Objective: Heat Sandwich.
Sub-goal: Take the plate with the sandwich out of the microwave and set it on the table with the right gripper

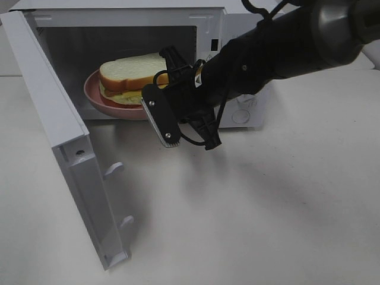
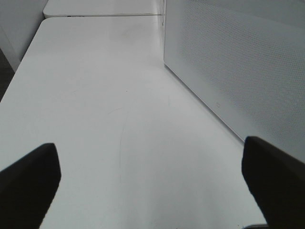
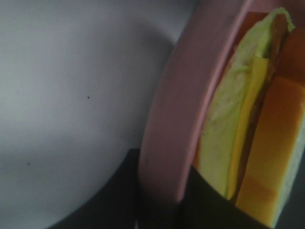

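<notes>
White matte surface [image 1: 267,208] carries an open white microwave [image 1: 136,35]. Right hand [image 3: 162,191] pinches the smooth rim of a round pink plate [image 1: 98,98] inside it, bearing the thick square sandwich [image 1: 127,74]. Left hand [image 2: 152,186] hovers spread wide, empty.

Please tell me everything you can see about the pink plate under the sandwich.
The round pink plate looks smooth and glossy, like plastic or glazed ceramic, with a raised rim. It is held up, tilted, at the open white microwave, partly inside its mouth. On it rests the thick white-bread sandwich with yellow cheese and pale green filling. The black right gripper is closed on its near rim.
</notes>
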